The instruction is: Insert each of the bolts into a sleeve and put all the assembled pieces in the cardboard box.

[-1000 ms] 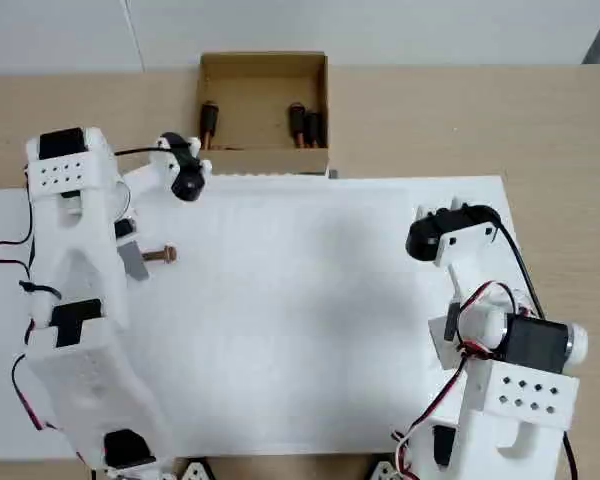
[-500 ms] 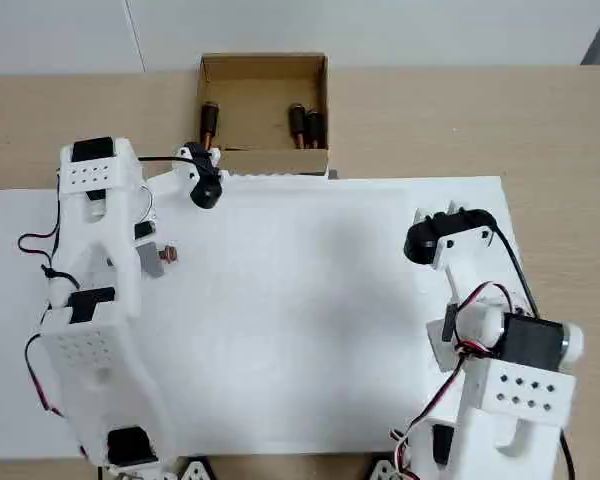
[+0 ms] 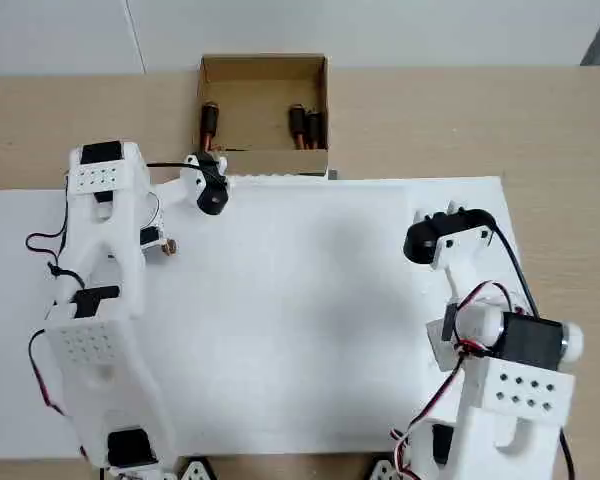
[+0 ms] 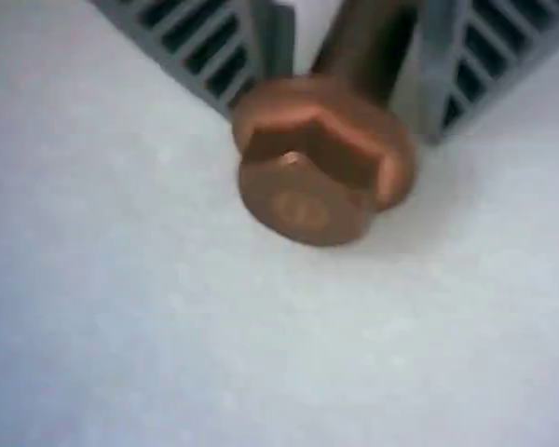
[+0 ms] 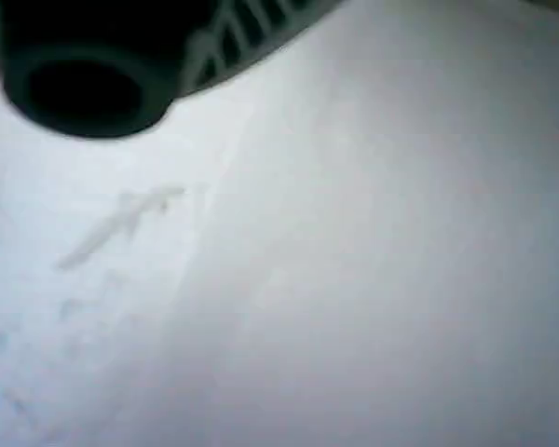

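Left wrist view: left gripper [image 4: 349,98] low, jaws astride bolt [image 4: 317,163].

A light wooden bench [image 3: 480,110] is carrying a large white sheet [image 3: 310,330], which is covering most of its near part. Behind the bench a pale wall [image 3: 400,25] is running along the far edge, with a thin seam crossing it. Soft, even light is falling over both surfaces.
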Robot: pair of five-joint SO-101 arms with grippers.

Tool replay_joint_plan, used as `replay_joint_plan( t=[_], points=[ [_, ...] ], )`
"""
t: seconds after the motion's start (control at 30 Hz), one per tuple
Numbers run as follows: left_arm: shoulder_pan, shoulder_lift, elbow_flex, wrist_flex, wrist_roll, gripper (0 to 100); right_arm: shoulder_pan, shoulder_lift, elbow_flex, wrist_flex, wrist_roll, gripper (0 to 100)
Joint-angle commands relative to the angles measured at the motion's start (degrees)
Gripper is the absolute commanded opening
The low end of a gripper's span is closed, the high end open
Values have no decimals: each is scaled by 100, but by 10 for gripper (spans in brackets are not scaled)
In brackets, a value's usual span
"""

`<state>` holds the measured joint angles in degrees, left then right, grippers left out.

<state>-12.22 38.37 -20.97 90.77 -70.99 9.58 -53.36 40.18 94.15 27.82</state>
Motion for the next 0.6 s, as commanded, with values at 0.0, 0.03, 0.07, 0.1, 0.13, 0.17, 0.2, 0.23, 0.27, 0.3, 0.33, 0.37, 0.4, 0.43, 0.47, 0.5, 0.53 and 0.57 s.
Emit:
replay_joint_plan(
  t=[0.0, 0.03, 0.07, 0.1, 0.13, 0.17, 0.2, 0.23, 0.27, 0.3, 0.33, 0.37, 0.4, 0.43, 0.47, 0.5, 0.53, 0.57],
  points=[
    [9, 132, -189, -97, -26, 55, 22, -75, -35, 13, -18, 4],
    [9, 132, -224, -88, -26, 55, 22, -84, -35, 13, -18, 4],
    [9, 132, -321, -35, -26, 55, 22, -92, -35, 13, -18, 4],
    [9, 132, -488, 105, -26, 55, 22, -92, -35, 13, -18, 4],
    [9, 132, -708, 299, -26, 55, 22, -92, -44, 13, -18, 4],
    [18, 132, -980, 580, -26, 55, 22, -92, -44, 22, -18, 4],
    [35, 132, -1288, 870, -26, 55, 22, -101, -53, 22, -18, 4],
    [114, 141, -1516, 1002, 0, 55, 22, -101, -62, 22, -18, 4],
    [176, 132, -1648, 949, 123, 55, 22, -101, -70, 22, -18, 4],
    [211, 123, -1763, 958, 334, 55, 13, -101, -79, 22, -18, 4],
    [237, 62, -1895, 967, 598, 57, 13, -101, -79, 22, -18, 4],
    [281, -53, -1991, 967, 879, 58, 13, -101, -97, 22, -18, 4],
    [325, -185, -2018, 967, 1116, 58, 13, -101, -132, 22, -18, 4],
    [387, -352, -2009, 967, 1319, 58, 13, -101, -185, 31, -18, 4],
    [466, -527, -2000, 967, 1477, 58, 13, -101, -246, 40, -18, 4],
    [545, -712, -2000, 967, 1618, 58, 13, -101, -334, 101, -18, 4],
    [624, -888, -2000, 967, 1732, 58, 13, -101, -440, 163, -26, 4],
    [703, -1081, -2000, 967, 1855, 58, 13, -101, -527, 189, -35, 4]
  ],
)
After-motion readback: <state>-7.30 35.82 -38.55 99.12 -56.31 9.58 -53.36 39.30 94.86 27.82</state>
